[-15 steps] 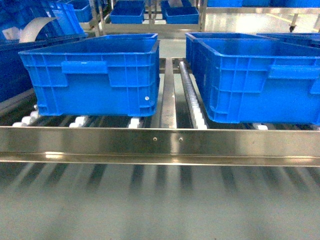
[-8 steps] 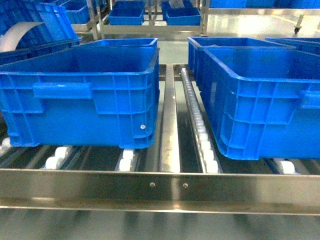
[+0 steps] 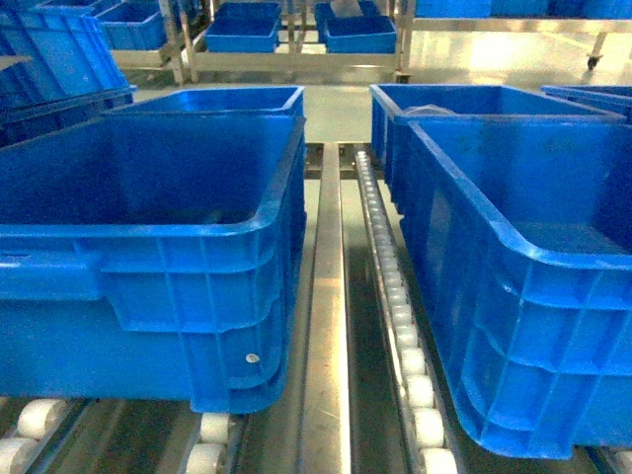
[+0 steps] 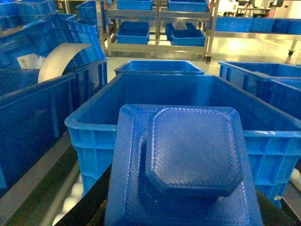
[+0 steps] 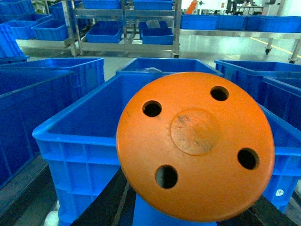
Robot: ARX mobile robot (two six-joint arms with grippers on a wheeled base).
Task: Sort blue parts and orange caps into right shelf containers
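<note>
Two large blue containers fill the head view, the left one and the right one, both with open tops; neither gripper shows there. In the left wrist view my left gripper is shut on a blue part, a textured plate with a raised octagonal block. It hangs just short of the near rim of a container. In the right wrist view my right gripper is shut on an orange cap, a round face with several holes, in front of another container. The black fingers show only at the edges.
A steel rail and a white roller track run between the two crates. More blue crates stand behind, and steel racks with blue bins stand at the back. A curved white sheet leans in a bin on the left.
The head view has closed in on the two crates and now looks over their rims. The steel front rail has dropped out of the frame.
</note>
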